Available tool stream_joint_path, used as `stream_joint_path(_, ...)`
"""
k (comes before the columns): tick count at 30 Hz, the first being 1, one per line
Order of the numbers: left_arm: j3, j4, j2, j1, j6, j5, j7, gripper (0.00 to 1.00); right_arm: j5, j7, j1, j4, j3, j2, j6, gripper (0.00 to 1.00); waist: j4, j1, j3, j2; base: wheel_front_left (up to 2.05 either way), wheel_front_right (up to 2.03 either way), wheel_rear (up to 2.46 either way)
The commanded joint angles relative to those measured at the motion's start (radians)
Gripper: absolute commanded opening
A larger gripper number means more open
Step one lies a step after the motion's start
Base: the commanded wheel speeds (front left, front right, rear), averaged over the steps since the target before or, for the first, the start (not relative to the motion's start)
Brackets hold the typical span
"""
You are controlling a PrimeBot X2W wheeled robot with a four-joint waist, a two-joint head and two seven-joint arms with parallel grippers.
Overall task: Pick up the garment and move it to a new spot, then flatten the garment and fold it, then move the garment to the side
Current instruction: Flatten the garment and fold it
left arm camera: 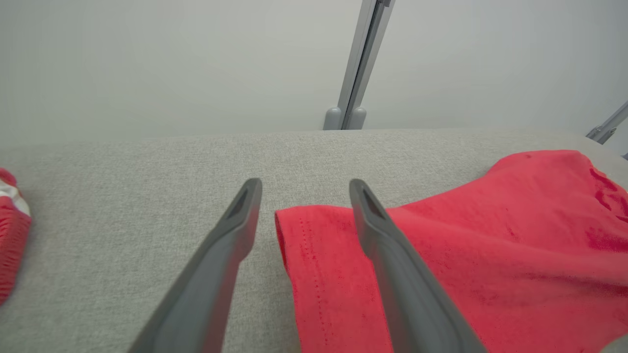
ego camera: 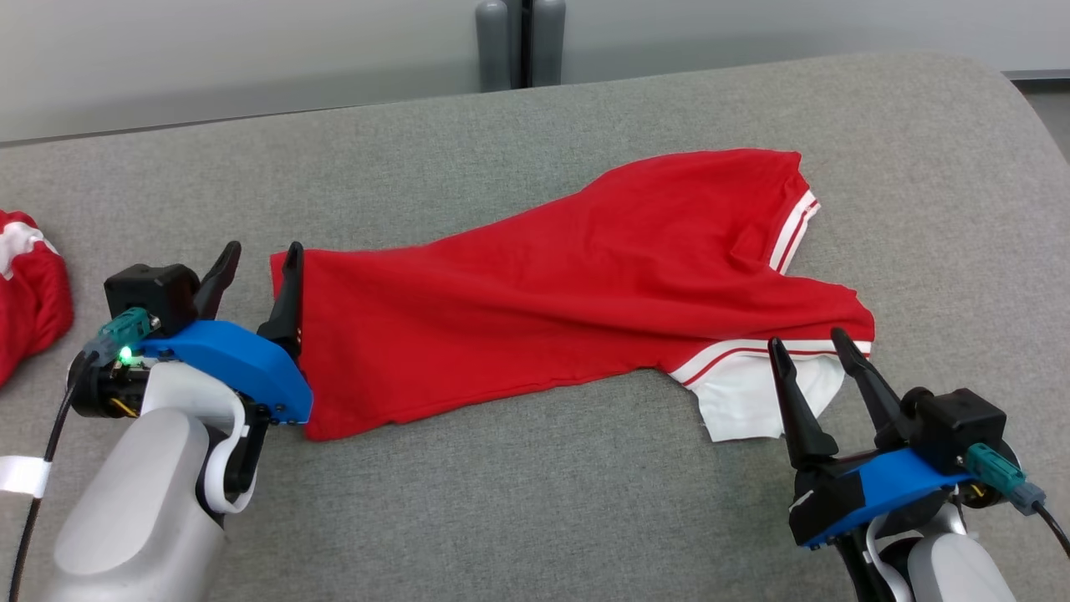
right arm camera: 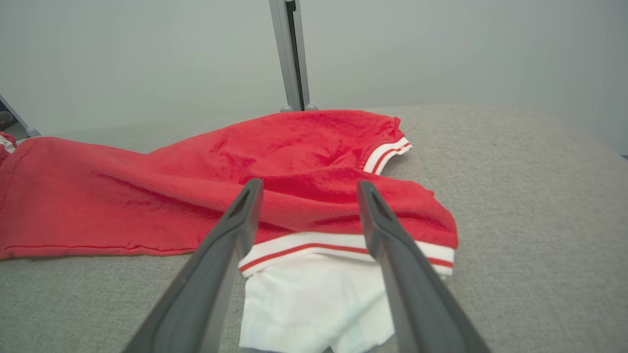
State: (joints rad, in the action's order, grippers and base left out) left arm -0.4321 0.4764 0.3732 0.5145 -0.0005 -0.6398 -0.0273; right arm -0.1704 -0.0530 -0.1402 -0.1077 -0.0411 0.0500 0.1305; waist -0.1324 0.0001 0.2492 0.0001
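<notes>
One red garment [ego camera: 543, 309] between left tool [ego camera: 263, 248] and right tool [ego camera: 807, 339].

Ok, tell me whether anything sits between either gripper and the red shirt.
Nothing visible does. The left gripper, open, stands at the hem edge of the shirt; the right gripper, open, is at its white-trimmed end.

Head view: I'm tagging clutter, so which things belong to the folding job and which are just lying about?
Part of the job: red garment spread on the grey surface; left gripper, open at its edge; right gripper, open by its white trim.
Lying about: another red-and-white cloth at the left edge; grey post behind.
</notes>
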Motion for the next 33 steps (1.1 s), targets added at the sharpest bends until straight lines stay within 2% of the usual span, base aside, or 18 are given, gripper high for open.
stream_joint_path(1,0.003,0.007,-0.005,0.011,-0.004,0.004,-0.016,1.00,-0.006,-0.002,-0.015,-0.001,0.000,0.001,0.000,1.00,0.001,-0.0001,-0.002,-0.0001,0.00,0.00,0.00)
stream_joint_path(12,0.089,0.007,-0.076,-0.144,-0.040,-0.068,-0.224,1.00,0.009,0.004,0.014,-0.017,0.059,0.001,0.001,1.00,0.044,-0.0001,-0.079,-0.0001,0.00,0.00,0.00)
stream_joint_path(23,0.274,-0.217,-0.136,-0.412,0.002,0.060,-0.239,1.00,0.011,0.046,0.099,-0.028,0.122,0.001,0.001,1.00,0.061,-0.0001,-0.183,-0.0001,0.00,0.00,0.00)
stream_joint_path(28,0.306,-0.258,-0.142,-0.510,0.015,0.100,-0.239,1.00,0.020,0.054,0.122,-0.025,0.142,0.001,0.001,1.00,0.065,-0.0001,-0.208,-0.0001,0.00,0.00,0.00)
stream_joint_path(33,0.306,-0.259,-0.143,-0.543,0.016,0.116,-0.239,1.00,0.026,0.061,0.148,-0.018,0.155,0.001,0.001,1.00,0.078,-0.0001,-0.227,-0.0001,0.00,0.00,0.00)
